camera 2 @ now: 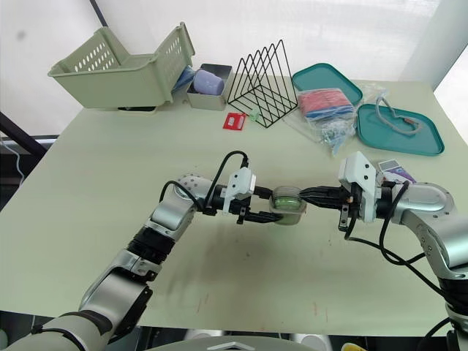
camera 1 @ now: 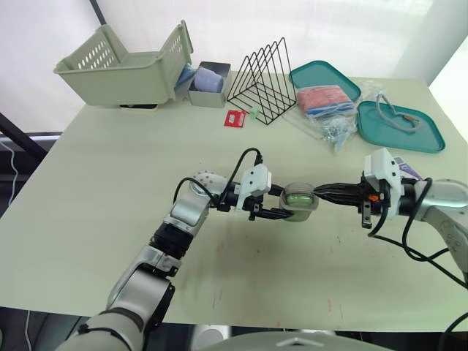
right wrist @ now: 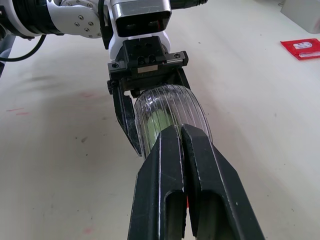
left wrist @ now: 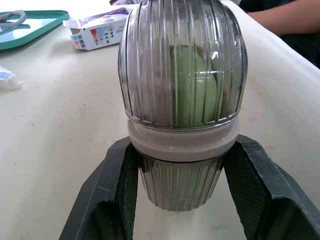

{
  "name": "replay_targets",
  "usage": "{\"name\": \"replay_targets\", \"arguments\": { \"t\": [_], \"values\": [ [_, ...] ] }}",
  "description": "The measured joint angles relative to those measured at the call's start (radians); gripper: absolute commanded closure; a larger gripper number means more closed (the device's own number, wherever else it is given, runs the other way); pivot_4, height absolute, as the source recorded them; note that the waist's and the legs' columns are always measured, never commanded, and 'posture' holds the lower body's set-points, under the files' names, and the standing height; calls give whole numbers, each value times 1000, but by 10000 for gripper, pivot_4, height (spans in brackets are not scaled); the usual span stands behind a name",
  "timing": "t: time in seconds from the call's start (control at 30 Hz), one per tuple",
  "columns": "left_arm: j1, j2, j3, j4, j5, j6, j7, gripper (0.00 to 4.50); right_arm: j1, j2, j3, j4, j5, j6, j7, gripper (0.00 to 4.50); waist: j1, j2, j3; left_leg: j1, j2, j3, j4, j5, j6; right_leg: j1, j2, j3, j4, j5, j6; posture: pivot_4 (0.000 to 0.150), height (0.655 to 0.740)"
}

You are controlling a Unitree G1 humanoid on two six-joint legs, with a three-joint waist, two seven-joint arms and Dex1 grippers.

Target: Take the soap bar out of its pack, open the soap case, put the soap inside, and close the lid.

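**Green soap inside the clear case, held at mid-table**

The green soap (left wrist: 192, 85) sits inside the soap case (camera 1: 300, 199), a clear ribbed shell whose two halves meet at a pale band. The case is over the middle of the table (camera 1: 110, 190), between the two arms.

The left gripper (camera 1: 284, 206) clamps the case, one black finger on each side of its lower half. The right gripper (right wrist: 181, 131) comes from the opposite side with its fingers pressed together, nothing between them. Their tips are at the domed half, probably touching it.

A purple-and-white soap pack (left wrist: 97, 32) lies near the right arm. At the table's far edge are two teal trays (camera 1: 398, 126), a black wire rack (camera 1: 265, 82) and a green basket (camera 1: 124, 69).
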Motion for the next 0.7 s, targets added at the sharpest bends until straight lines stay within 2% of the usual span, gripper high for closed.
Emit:
{"name": "replay_targets", "arguments": {
  "t": [0.7],
  "values": [
    [1,2,0,0,-3,0,0,24817,-44,-15,38,-12,-10,22,-21,43884,0,0,0,0,0,0,0,0,0,0,0,0,0,0,0,1500,7400]
  ]
}}
